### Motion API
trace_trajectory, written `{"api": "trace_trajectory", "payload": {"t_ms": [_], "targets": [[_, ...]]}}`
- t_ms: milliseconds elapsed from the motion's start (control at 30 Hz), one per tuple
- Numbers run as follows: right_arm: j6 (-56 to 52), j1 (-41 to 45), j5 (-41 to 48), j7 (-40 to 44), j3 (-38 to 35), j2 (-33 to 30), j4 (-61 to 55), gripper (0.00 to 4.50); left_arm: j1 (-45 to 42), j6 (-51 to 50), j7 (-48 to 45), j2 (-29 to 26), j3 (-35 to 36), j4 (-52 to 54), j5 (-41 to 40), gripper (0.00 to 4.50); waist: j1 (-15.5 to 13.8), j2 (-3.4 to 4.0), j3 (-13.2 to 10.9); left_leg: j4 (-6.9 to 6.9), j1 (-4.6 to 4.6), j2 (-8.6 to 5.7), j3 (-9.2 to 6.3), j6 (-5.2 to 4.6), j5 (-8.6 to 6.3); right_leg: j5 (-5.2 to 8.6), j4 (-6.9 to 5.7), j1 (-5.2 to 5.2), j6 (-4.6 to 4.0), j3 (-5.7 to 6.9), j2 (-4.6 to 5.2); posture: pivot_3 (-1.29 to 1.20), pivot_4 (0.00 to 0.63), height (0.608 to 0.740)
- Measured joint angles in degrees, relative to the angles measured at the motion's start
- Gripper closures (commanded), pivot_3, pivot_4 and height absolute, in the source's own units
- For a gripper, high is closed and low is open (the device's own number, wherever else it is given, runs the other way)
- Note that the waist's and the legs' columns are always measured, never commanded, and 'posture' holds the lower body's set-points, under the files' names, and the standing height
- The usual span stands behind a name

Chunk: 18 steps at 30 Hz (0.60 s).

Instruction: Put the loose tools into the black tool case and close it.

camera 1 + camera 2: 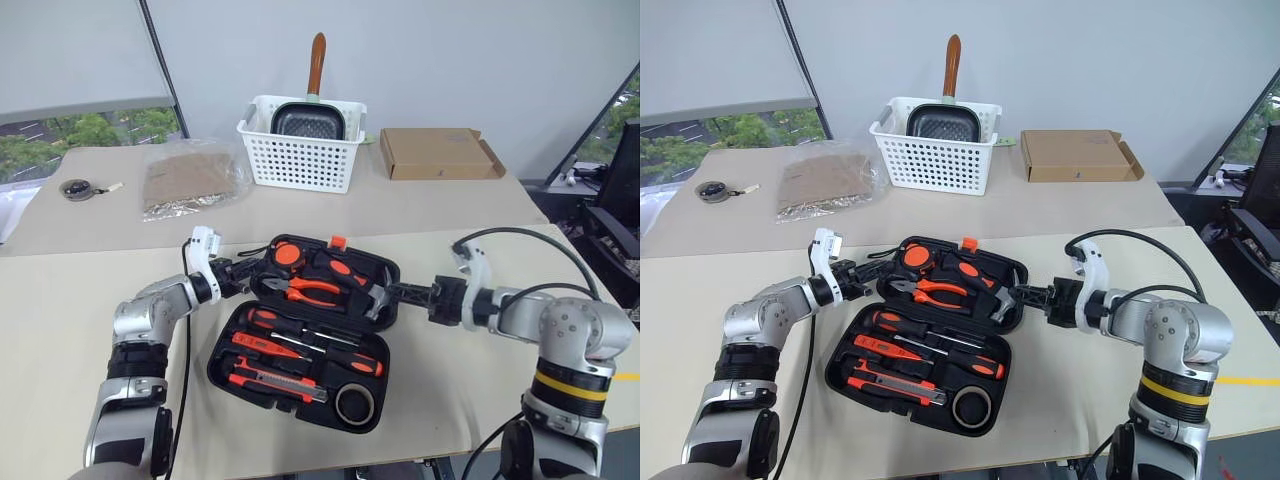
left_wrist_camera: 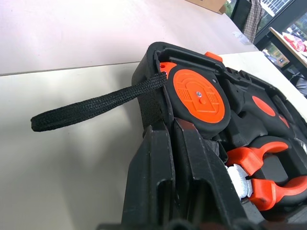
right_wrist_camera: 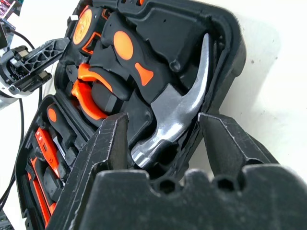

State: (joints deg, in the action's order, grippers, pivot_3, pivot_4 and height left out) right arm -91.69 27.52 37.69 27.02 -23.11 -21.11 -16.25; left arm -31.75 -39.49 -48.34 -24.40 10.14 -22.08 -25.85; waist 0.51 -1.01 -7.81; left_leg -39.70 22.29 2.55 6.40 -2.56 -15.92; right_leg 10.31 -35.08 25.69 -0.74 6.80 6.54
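Black case (image 1: 300, 395) lies open on the near table (image 1: 60, 320), lid half toward the back, tray half toward the robot. Tray half holds two screwdrivers (image 1: 320, 350), a slim tester (image 1: 268, 346), a utility knife (image 1: 275, 385) and a tape roll (image 1: 355, 404), all seated in recesses. Lid half holds pliers (image 1: 312, 291), a round tape measure (image 1: 287, 254) and a hammer (image 3: 180, 108), its steel head at the lid's right end. Orange latch (image 1: 338, 241) sits on the lid's back edge.

L gripper (image 1: 240, 272) is at the lid's left rim, jaws shut, fingers pressed together just beside the tape measure; whether they pinch the rim, cannot tell. A black cord loop (image 2: 91, 108) trails from that corner and sticks out above the table.

R gripper (image 1: 392, 294) is at the lid's right end, jaws apart, one finger (image 3: 103, 148) over the case interior by the hammer head, the other outside the rim; rim lies between them, untouched as far as seen.

Far table: white basket (image 1: 300, 160) w/ a dark pan (image 1: 308, 122), cardboard box (image 1: 438, 153), plastic bag (image 1: 190, 178).
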Motion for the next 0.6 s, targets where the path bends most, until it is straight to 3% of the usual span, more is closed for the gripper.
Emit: {"api": "trace_trajectory", "payload": {"t_ms": [433,467,600], "targets": [[0.5,-1.9,-0.4,-1.1,1.1,-1.3,0.2,1.78,0.0,0.0,0.0,-0.1,0.0,0.0,-0.1,4.50,0.0,0.00,0.0,0.00,0.00,0.00,0.00,0.00,-0.01,0.00,0.01,0.00,0.01,0.00,-0.01,0.00,0.150,0.700],[0.5,-1.9,-0.4,-1.1,1.1,-1.1,0.2,2.28,0.0,0.0,0.0,-0.1,0.0,-0.1,-0.1,4.50,0.0,0.00,0.0,-0.01,0.00,0.01,0.00,0.00,-0.01,0.00,0.01,-0.01,0.01,0.00,-0.01,0.00,0.150,0.700],[0.5,-1.9,-0.5,-1.8,1.2,0.3,0.2,3.54,-0.2,0.0,0.0,-0.1,0.0,-0.4,-0.1,4.50,0.0,0.00,0.0,-0.02,0.00,0.00,0.00,0.00,-0.01,0.00,0.01,-0.01,0.01,0.00,0.00,0.00,0.150,0.700]]}}
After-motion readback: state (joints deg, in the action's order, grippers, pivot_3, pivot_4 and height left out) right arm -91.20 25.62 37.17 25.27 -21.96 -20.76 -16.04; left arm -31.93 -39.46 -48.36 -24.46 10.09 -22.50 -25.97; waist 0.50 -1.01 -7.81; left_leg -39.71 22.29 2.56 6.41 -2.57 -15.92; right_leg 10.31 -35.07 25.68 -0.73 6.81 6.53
